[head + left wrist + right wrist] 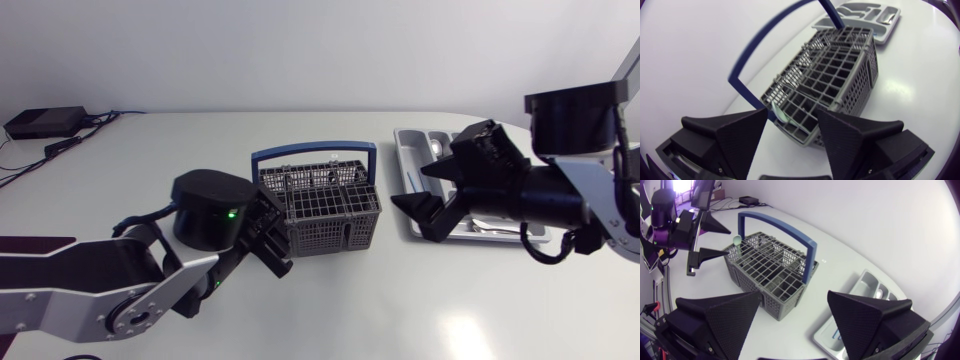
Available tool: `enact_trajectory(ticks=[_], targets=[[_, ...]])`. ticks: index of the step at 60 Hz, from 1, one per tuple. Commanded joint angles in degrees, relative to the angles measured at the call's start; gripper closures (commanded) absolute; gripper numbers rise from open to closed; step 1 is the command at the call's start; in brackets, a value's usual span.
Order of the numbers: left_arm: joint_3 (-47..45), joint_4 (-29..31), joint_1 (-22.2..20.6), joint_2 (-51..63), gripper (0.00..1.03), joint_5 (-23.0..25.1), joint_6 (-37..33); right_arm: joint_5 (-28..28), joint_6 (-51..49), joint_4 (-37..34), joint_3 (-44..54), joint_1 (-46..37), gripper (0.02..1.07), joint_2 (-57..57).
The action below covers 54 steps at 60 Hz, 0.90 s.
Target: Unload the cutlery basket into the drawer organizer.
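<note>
Holds the left gripper (275,238) spread open just beside the left end of the cutlery basket (330,210), at frame centre, likely to reach the pale utensil (780,112) in that corner. Hangs the right gripper (412,192), open and empty, over the left edge of the drawer organizer (408,138), right of centre, probably in wait.

Basket (330,232) at centre: its blue handle (315,149) arches lengthwise over the open top, barring a straight drop there. The left gripper (275,232), spread wide, crowds the basket's 8 o'clock corner. The right gripper (407,186), also spread, hangs over the organizer (420,131) at 3 o'clock. Bare bench (400,300) at 6 and 10 o'clock lies open.
</note>
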<state>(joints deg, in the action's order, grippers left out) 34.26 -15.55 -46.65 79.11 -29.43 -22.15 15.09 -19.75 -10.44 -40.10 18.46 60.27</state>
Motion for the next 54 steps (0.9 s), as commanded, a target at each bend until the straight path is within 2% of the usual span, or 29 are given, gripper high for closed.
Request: enact_trajectory(ticks=[1, 6, 13, 24, 40, 48, 54], targets=[[4.8, 3.9, -0.7, 1.5, 0.27, -1.2, 4.0, 3.0, -0.9, -0.2, 2.3, -4.4, 0.11, -0.7], [7.8, 8.7, -1.9, 1.7, 0.27, -2.6, 6.6, 5.8, -0.8, 0.5, 3.9, -7.5, 0.11, -0.8], [9.3, 11.0, -2.6, 1.4, 0.27, -4.3, 7.9, 6.2, -0.6, 3.0, 7.3, -8.2, 0.11, -0.7], [13.6, 20.2, -0.5, 1.0, 0.27, -4.3, 15.9, 6.2, 1.4, 4.1, 8.3, -7.6, 0.11, -0.7], [15.0, 21.1, 0.4, 1.7, 0.27, -4.1, 18.9, 6.1, 2.9, 5.3, 8.7, -7.5, 0.11, -0.3], [16.5, 22.8, 1.1, 2.1, 0.4, -1.2, 21.1, 6.0, 2.7, 5.3, 9.0, -8.0, 0.11, -0.7], [17.6, 24.6, 1.1, 3.3, 0.42, -0.6, 22.2, 6.0, 2.7, 5.4, 9.4, -8.2, 0.11, -0.7]])
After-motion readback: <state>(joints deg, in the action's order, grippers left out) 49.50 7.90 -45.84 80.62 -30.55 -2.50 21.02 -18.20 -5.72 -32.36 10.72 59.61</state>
